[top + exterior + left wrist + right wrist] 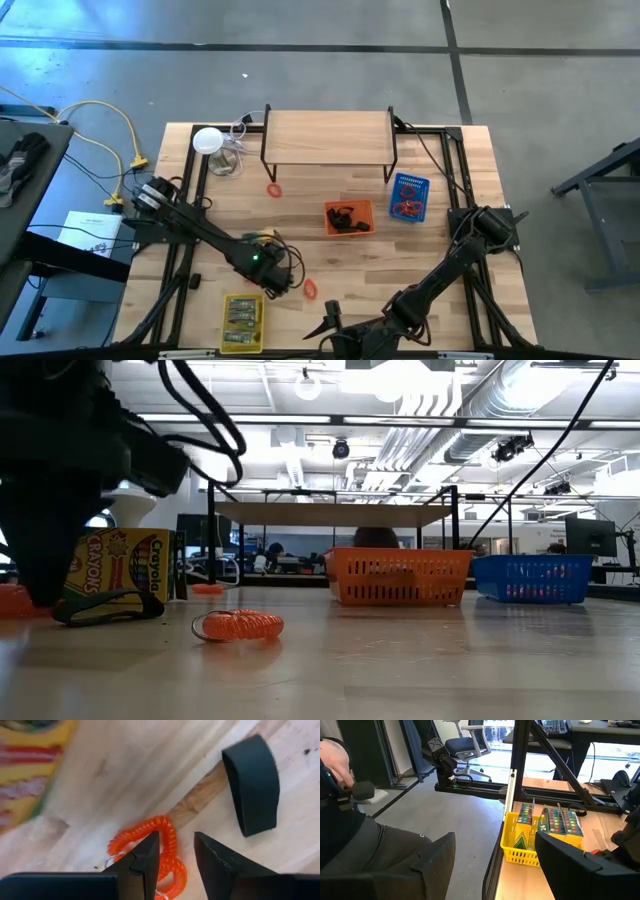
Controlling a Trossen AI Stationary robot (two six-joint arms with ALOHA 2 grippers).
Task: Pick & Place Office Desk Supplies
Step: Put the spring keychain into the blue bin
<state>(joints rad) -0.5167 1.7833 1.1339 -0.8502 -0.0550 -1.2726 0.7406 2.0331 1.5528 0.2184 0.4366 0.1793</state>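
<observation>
A: Start from the orange plastic slatted basket point(348, 218) in the middle of the light wooden tabletop point(440, 185). Where are the supplies?

B: Black clips point(345, 217) lie inside it. Just beside it, toward the right arm's side, stands a blue plastic slatted basket point(408, 197) holding red ring-shaped bands point(406, 207). One loose red band point(274, 190) lies on the wood toward the left arm's side, near the low wooden shelf on black legs point(329, 139).

A: And the left end effector point(176, 852)?

B: Well apart from the orange basket, toward the front edge. Its fingers point(142, 860) are parted and straddle one side of an orange coiled spring band point(165, 850) that lies flat on the tabletop. Whether they are pressing it I cannot tell; the coil sits on the wood.

A: Anything close to it?

B: A yellow-green crayon box point(125, 563) stands upright just behind that arm. Farther toward the front edge is a yellow plastic slatted basket point(519, 854) with yellow-green oblong packs point(559, 822) standing in it.

A: The right end effector point(492, 855)?

B: At the front edge, farther from the orange basket than the coil, fingers spread wide, gripping nothing.
</observation>
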